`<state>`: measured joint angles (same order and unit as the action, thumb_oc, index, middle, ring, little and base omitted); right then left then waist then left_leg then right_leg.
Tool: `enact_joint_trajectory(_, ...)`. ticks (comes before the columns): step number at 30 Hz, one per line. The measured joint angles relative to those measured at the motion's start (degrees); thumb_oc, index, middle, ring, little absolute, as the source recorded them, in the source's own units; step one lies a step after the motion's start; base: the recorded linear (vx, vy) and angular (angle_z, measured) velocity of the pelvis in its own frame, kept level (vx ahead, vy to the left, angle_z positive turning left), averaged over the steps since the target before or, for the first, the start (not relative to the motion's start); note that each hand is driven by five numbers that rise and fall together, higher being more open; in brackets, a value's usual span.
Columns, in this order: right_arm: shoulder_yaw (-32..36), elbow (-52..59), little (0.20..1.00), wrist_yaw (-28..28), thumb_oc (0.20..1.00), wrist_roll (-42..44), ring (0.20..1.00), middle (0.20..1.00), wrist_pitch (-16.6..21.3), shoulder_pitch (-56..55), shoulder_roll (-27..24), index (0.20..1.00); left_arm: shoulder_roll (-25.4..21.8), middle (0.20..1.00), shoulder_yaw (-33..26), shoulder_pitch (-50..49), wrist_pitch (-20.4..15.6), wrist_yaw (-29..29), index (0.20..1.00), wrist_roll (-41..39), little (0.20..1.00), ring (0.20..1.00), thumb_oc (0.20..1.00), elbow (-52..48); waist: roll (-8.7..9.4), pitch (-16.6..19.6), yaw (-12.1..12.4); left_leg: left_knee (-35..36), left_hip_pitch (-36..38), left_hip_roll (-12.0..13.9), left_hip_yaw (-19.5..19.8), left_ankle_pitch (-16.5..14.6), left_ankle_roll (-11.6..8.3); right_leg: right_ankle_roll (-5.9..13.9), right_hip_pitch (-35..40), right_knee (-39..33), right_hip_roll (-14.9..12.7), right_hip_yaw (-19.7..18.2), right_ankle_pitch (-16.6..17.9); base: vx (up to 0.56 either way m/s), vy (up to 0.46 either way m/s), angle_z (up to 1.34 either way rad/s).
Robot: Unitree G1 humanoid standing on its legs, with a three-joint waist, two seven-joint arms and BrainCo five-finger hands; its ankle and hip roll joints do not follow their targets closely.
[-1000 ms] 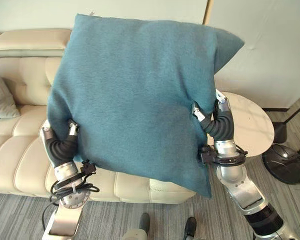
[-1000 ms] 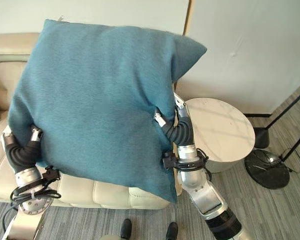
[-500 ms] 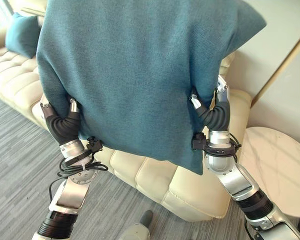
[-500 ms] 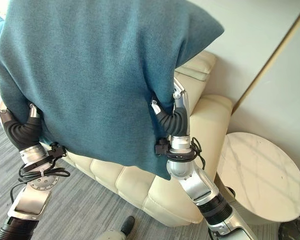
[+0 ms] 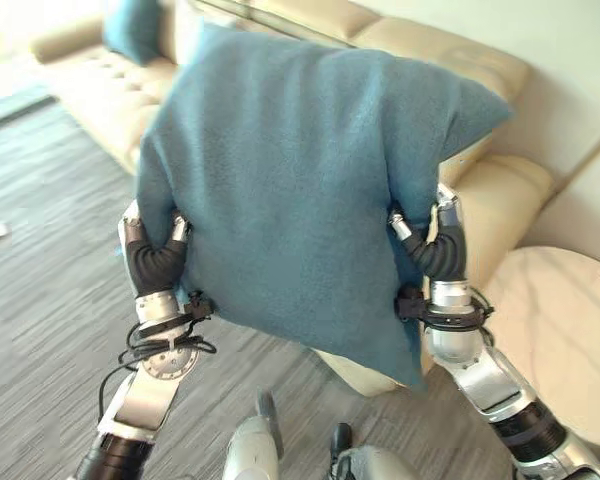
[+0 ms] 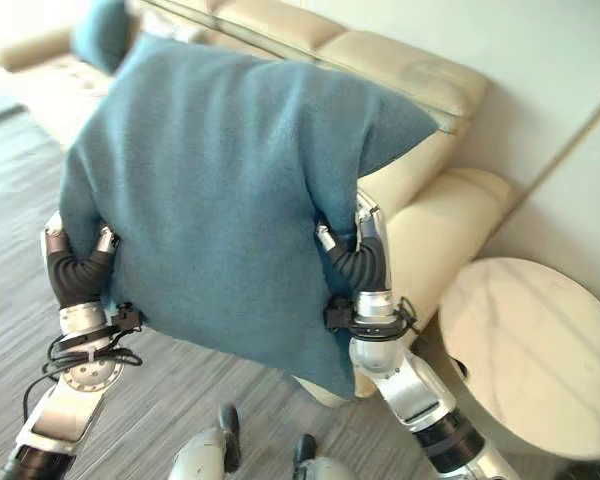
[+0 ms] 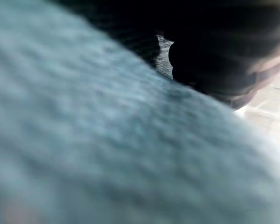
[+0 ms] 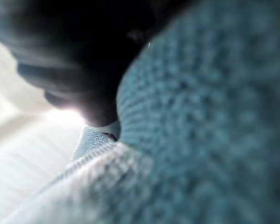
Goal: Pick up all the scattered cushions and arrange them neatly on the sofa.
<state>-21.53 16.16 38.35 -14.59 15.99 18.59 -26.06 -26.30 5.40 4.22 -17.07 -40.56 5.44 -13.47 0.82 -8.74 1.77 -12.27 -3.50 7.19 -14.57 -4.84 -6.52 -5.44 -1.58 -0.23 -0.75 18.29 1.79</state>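
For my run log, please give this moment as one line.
held: large teal fabric cushion | by: left hand + right hand, fingers visible | place: above cream leather sofa | placed: no

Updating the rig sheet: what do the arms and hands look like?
Silver-grey metal arms with black bands lower down. Left hand and right hand wear dark ribbed covers over back and wrist, silver parts poking out above. Black collars ring each wrist; black cables bunch at the left one.

no readable text, labels or signs
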Motion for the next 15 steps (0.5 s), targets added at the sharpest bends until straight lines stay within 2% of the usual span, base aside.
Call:
enact_joint_trajectory(1,0.05,-0.01,0.2,-0.06,0.2,-0.03,0.2,0.2,0.1,1.12,0.17,0.2,0.09,0.2,-0.9,0.4,-0.29,-0.01,0.2,-0.02,0.2,0.2,0.2,-0.13,-0.7,-0.01,0.07,4.86,3.64,-0.36,0.31,0.01,0.01,0.34,-0.06,-1.04,0.7,0.3,1.03,0.05,0.138,0.21)
enact_joint_trajectory(2,0.29,-0.01,0.2,-0.08,0.2,-0.04,0.2,0.2,0.3,1.3,0.39,0.2,0.32,0.2,-1.24,0.96,-0.29,0.0,0.2,-0.06,0.2,0.2,0.2,0.1,-0.85,0.07,0.03,11.74,7.48,-1.63,0.84,0.01,0.07,0.01,-0.03,-1.81,0.84,0.86,2.56,0.04,0.105,0.29)
enact_joint_trajectory(3,0.33,-0.02,0.2,-0.05,0.2,-0.03,0.2,0.2,0.31,1.25,0.43,0.2,0.44,0.2,-1.07,1.13,-0.29,0.04,0.2,-0.06,0.2,0.2,0.2,0.06,-0.95,0.1,-0.03,17.62,10.45,-2.99,1.56,0.34,0.57,0.5,-0.13,-2.26,1.05,1.14,3.09,0.03,0.094,0.17)
enact_joint_trajectory(4,0.74,0.0,0.2,-0.03,0.2,-0.03,0.2,0.2,0.31,1.16,0.32,0.2,0.61,0.2,-1.03,1.04,-0.29,0.09,0.2,-0.05,0.2,0.2,0.2,-0.02,-1.58,0.39,-0.13,17.53,10.92,-2.9,1.63,1.96,2.24,1.01,-0.43,-2.72,1.9,1.53,3.35,0.04,0.089,-0.06)
enact_joint_trajectory(5,0.74,-0.07,0.2,-0.02,0.2,0.02,0.2,0.2,0.43,0.41,1.18,0.2,0.82,0.2,-1.05,0.77,-0.28,0.23,0.2,-0.06,0.2,0.2,0.2,0.06,-0.9,0.68,0.07,17.37,10.7,-3.16,1.7,3.66,3.05,1.54,-0.89,-2.91,1.96,1.35,4.11,0.03,0.115,-0.11)
enact_joint_trajectory(6,0.49,0.01,0.2,-0.02,0.2,-0.02,0.2,0.2,0.44,-0.21,1.5,0.2,0.91,0.2,-0.94,0.41,-0.17,0.27,0.2,-0.1,0.2,0.2,0.2,0.16,-0.07,1.07,-0.31,17.11,10.55,-3.61,1.55,4.06,3.43,2.26,-0.93,-3.27,1.46,1.4,4.61,0.02,0.086,-0.09)
enact_joint_trajectory(9,-0.31,0.01,0.2,-0.2,0.2,0.02,0.2,0.2,0.44,-1.85,2.25,0.2,0.94,0.2,-1.19,-1.35,0.08,0.74,0.2,-0.14,0.2,0.2,0.2,0.16,1.63,2.15,-1.14,17.14,10.49,-5.43,1.34,4.01,4.43,3.37,-1.08,-3.36,-0.48,1.29,5.27,0.0,0.112,0.0)
enact_joint_trajectory(11,-0.51,0.01,0.2,-0.35,0.2,0.02,0.2,0.2,0.44,-1.86,2.61,0.2,0.94,0.2,-1.52,-2.02,0.08,0.8,0.2,-0.21,0.2,0.2,0.2,0.16,1.67,2.2,-1.03,17.12,10.38,-6.01,1.3,4.27,5.06,4.52,-1.25,-3.43,-0.97,0.93,6.15,-0.01,0.114,0.0)
enact_joint_trajectory(15,-0.45,0.01,0.2,-1.13,0.2,0.02,0.2,0.2,0.44,-1.86,2.65,0.2,0.98,0.2,-1.54,-2.1,0.08,0.94,0.2,-0.26,0.2,0.2,0.2,0.16,1.92,2.42,-0.79,17.11,10.13,-6.78,1.21,4.75,5.78,4.51,-1.22,-4.28,-1.58,0.74,7.4,0.01,0.081,0.01)
